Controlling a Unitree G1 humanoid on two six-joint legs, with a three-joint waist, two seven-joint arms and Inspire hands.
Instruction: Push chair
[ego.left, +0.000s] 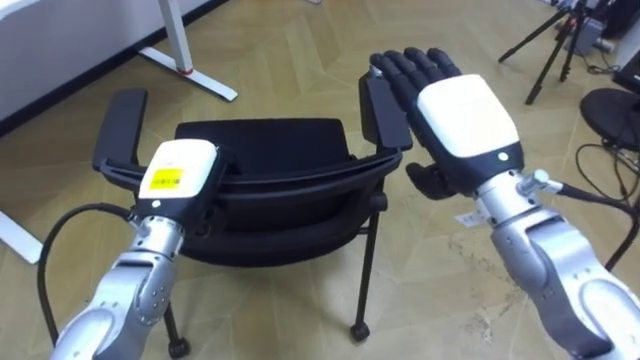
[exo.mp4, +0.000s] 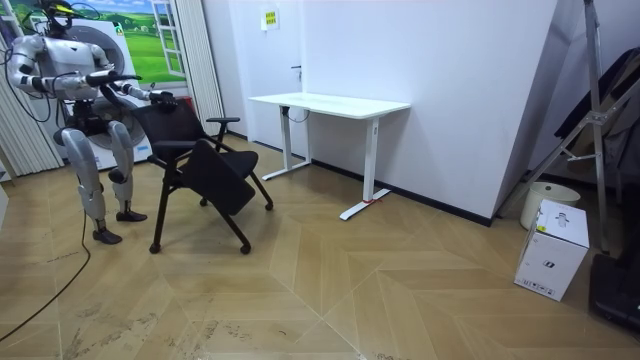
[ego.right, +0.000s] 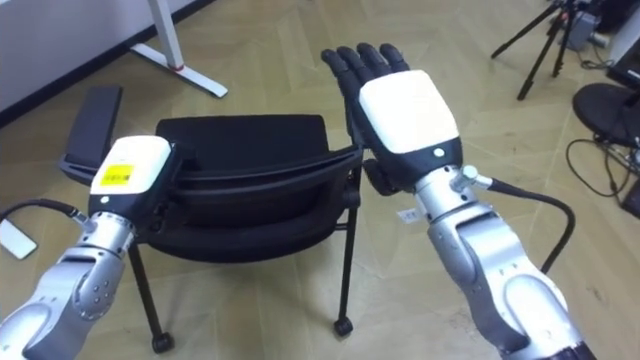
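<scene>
A black chair (ego.left: 265, 140) with two armrests stands just in front of me, its backrest toward me. My left hand (ego.left: 180, 175), with a yellow label on its back, rests on the left part of the backrest's top edge; its fingers are hidden against the black frame. My right hand (ego.left: 465, 120) is open with straight fingers pointing forward, at the backrest's right end beside the right armrest (ego.left: 380, 105). In the room view I stand behind the chair (exo.mp4: 200, 165) with both arms stretched out to it.
A white desk (exo.mp4: 330, 105) stands against the wall beyond the chair, its foot (ego.left: 190, 70) close to the chair's left front. A tripod (ego.left: 550, 40), a black round base (ego.left: 612, 110) and cables lie to the right. A white box (exo.mp4: 550, 250) sits far off.
</scene>
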